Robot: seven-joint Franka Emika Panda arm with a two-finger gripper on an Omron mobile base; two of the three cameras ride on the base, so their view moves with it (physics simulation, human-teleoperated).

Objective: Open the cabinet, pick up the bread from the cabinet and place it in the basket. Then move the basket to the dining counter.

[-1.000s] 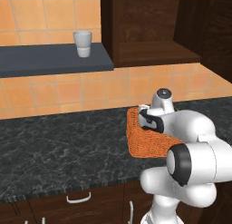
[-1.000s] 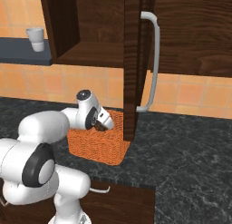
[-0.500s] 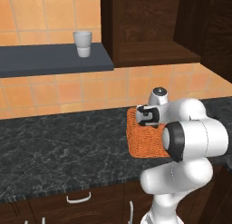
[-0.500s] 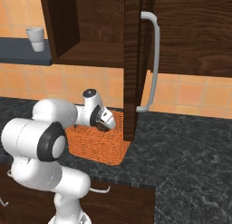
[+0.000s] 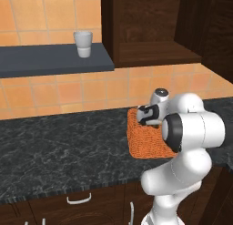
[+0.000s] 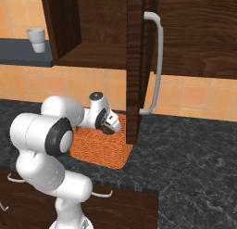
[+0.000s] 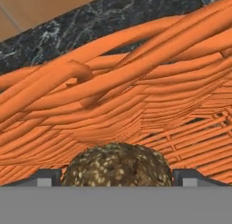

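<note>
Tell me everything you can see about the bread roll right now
The bread is a small, rounded, lumpy roll, dark brown with pale seed-like specks across its crust. In the hand view it sits low inside the orange wicker basket, with the woven wall rising behind it. It lies between the two dark fingertips of the gripper, whose jaws stand wide on either side; whether they touch it cannot be told. Its underside is hidden.
</note>
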